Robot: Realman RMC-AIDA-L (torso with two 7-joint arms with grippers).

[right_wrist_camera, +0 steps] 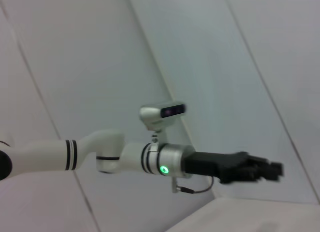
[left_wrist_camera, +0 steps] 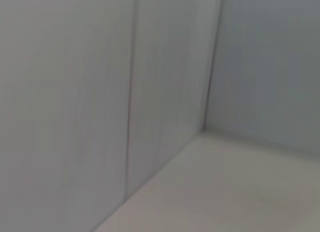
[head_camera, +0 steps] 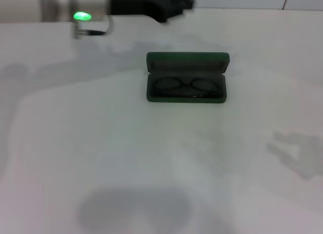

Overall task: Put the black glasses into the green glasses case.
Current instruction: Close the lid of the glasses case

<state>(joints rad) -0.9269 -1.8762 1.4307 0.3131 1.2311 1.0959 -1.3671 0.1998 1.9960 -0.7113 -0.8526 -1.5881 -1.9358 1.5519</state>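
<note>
Thin black wire-framed glasses (head_camera: 185,85) lie inside the open dark green rectangular case (head_camera: 186,78) on the white table (head_camera: 126,158), seen only by the head camera; no lettering is readable. The right wrist camera shows the left gripper (right_wrist_camera: 272,170) stretched level near the wall; its opening cannot be told.

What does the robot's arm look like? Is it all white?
Mostly white. The left arm has black rings, a silver wrist with a glowing green light, a thin cable below, a small camera on top, and a black left gripper.
</note>
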